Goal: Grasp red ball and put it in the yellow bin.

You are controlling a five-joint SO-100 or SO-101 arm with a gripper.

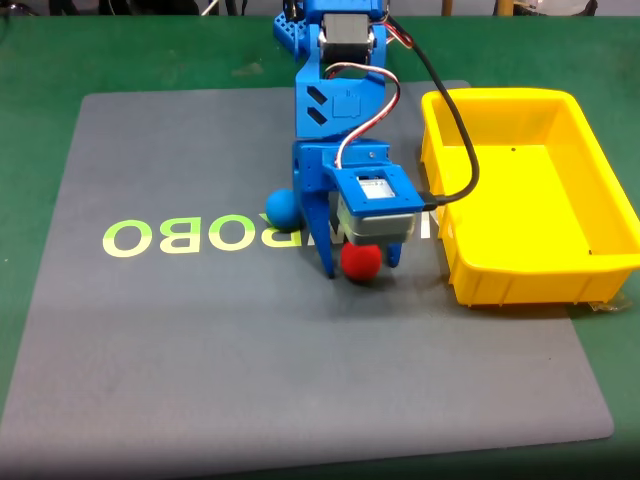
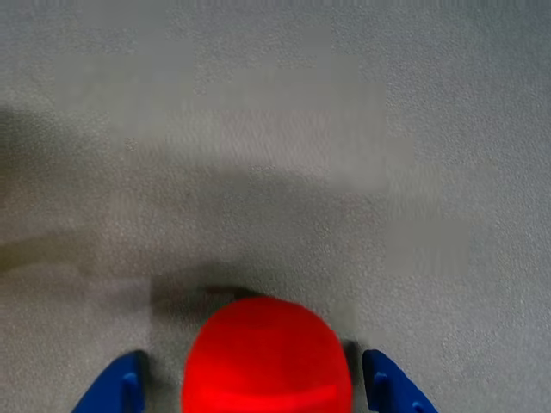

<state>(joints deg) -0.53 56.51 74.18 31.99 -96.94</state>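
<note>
The red ball (image 1: 361, 261) rests on the grey mat just left of the yellow bin (image 1: 600, 190). My blue gripper (image 1: 360, 268) points down over the ball, open, with one finger on each side of it. In the wrist view the red ball (image 2: 267, 357) sits at the bottom between the two blue fingertips (image 2: 116, 389). A narrow gap shows on the left side and almost none on the right. My gripper (image 2: 254, 397) straddles the ball at mat level. The yellow bin holds nothing that I can see.
A blue ball (image 1: 282, 207) lies on the grey mat (image 1: 200, 350) just behind and left of the gripper, close to the arm. A black cable (image 1: 462, 130) hangs from the arm over the bin's left rim. Green table surface surrounds the mat.
</note>
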